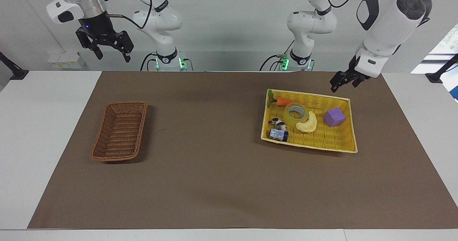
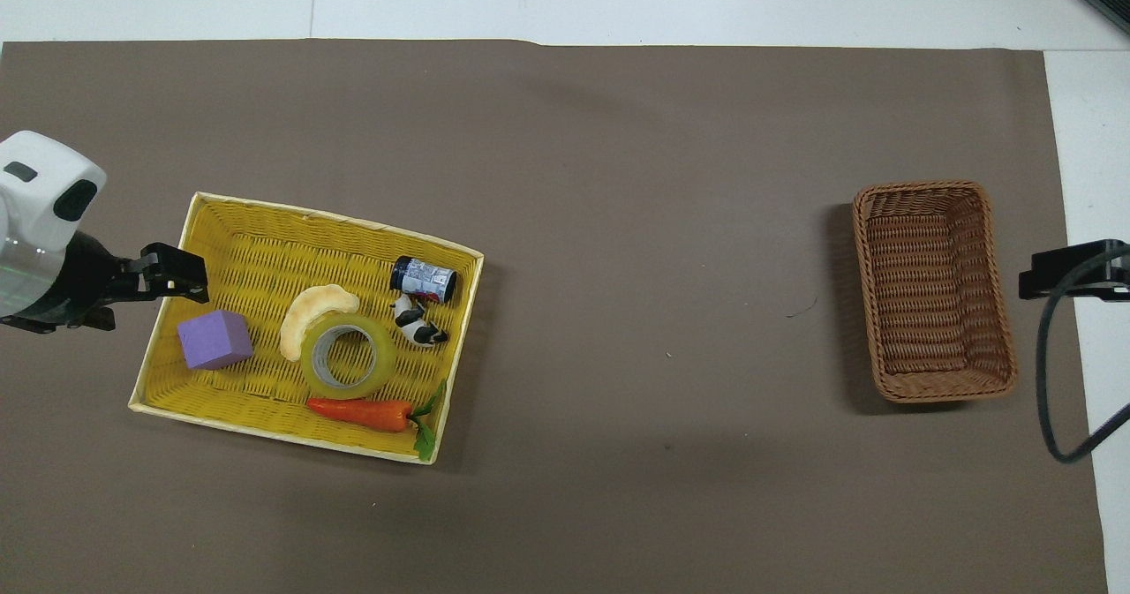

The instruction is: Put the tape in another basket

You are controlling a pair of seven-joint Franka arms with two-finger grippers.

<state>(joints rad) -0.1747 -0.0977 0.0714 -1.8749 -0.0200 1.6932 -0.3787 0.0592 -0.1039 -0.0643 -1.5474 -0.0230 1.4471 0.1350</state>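
So the thick ring-shaped roll of translucent yellowish packing tape [image 1: 296, 113] is lying flat in the big flat yellow woven tray-basket [image 1: 344, 143], toward the left arm's end of the tabletop [image 1: 214, 183]. It's touching a pale crescent-shaped banana slice [image 1: 308, 123], and an orange toy carrot with green leaves [image 1: 282, 101] sits just beside it on the side nearer the robots. The same tray also has a purple foam cube [image 1: 334, 116], a little black-and-white cow figure [image 1: 277, 122] and a small dark can with a printed label [image 1: 278, 135].

The small narrow brown wicker basket with sloped sides [image 1: 120, 131] is well apart from all that, toward the right arm's end, with nothing in it.

The left pincer [image 1: 344, 82] is up in the air over the tray's edge near the purple cube, fingers spread, not holding anything. The right pincer [image 1: 110, 50] waits high up at its own end of the tabletop, fingers spread too, empty.
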